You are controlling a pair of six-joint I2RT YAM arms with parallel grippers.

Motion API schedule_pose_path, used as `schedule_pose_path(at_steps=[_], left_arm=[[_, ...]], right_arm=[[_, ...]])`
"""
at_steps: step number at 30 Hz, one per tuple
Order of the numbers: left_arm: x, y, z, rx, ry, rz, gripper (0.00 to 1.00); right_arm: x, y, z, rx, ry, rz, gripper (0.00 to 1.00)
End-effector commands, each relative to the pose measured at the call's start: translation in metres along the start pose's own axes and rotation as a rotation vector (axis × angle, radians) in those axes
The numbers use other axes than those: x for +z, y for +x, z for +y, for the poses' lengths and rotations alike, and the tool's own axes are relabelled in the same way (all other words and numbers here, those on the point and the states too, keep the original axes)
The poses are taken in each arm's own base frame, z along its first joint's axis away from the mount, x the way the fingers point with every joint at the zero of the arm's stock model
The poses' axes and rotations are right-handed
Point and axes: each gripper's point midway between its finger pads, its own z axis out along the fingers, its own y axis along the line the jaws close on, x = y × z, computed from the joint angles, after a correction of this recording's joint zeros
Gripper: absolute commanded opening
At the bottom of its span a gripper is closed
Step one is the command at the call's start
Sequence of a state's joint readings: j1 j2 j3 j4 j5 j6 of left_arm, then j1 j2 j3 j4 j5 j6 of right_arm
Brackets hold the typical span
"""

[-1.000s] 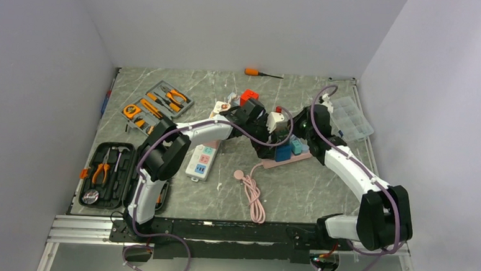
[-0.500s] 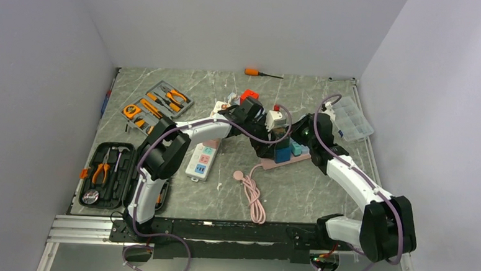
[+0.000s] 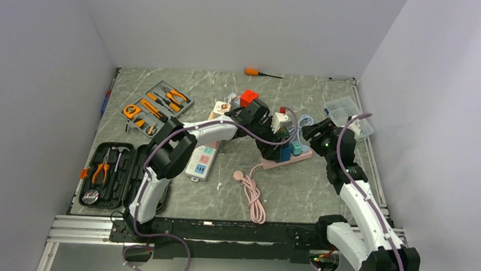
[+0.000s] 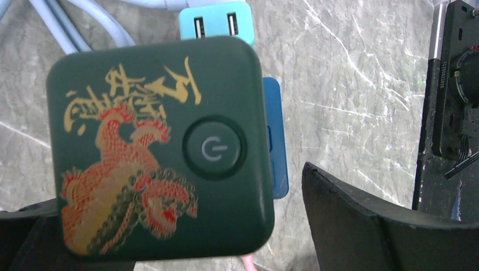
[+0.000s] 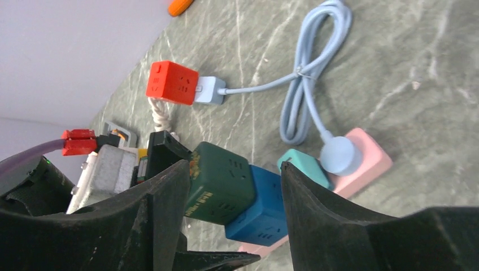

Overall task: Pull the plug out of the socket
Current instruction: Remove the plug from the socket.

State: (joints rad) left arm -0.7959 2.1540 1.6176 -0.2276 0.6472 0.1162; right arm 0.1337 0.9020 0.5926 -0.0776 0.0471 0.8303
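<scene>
We are noting green plug (image 4: 158, 141) sitting between fingers (image 4: 361, 226) of released left end effector (image 4: 175, 209); right end effector (image 5: 234, 169) released, farther

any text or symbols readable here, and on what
Power symbol, no letters: on the round button of the green cube.
Gold characters beside it on the cube: too stylised to read.
White print on the black part at the right edge: too blurred to read.
</scene>
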Motion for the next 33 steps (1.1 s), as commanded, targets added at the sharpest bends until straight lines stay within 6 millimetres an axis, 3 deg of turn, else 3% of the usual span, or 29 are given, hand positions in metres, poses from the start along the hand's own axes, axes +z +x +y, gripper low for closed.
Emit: schedule_pose_path(at_steps=[1, 10, 14, 19, 22, 26, 30, 33], left_arm=[[0.006, -0.027, -0.012, -0.009, 0.048, -0.066, 0.99], [0.029, -0.026, -0.001, -0.001, 0.006, -0.057, 0.99], [0.040, -0.037, 0.007, 0.033, 0.000, -0.043, 0.99], [0.044, -0.021, 0.008, 0.054, 0.018, 0.006, 0.99], [0.043, -0.015, 0.005, 0.050, 0.023, 0.020, 0.85], [0.041, -0.011, 0.002, 0.003, 0.028, 0.034, 0.51], [0.029, -0.023, -0.005, -0.061, 0.040, 0.012, 0.18], [0.012, -0.044, -0.013, -0.106, 0.043, -0.019, 0.14]], right_arm=[[-0.010, -0.010, -0.017, 0.049, 0.028, -0.052, 0.62], [-0.017, -0.015, -0.034, 0.099, 0.055, -0.094, 0.62], [-0.018, -0.014, -0.038, 0.113, 0.059, -0.098, 0.62], [-0.016, -0.008, -0.043, 0.127, 0.068, -0.076, 0.62], [-0.017, -0.004, -0.045, 0.134, 0.074, -0.068, 0.62], [-0.019, -0.009, -0.055, 0.148, 0.103, -0.086, 0.62], [-0.017, -0.007, -0.051, 0.148, 0.071, -0.083, 0.67], [-0.015, -0.004, -0.041, 0.144, 0.020, -0.053, 0.71]])
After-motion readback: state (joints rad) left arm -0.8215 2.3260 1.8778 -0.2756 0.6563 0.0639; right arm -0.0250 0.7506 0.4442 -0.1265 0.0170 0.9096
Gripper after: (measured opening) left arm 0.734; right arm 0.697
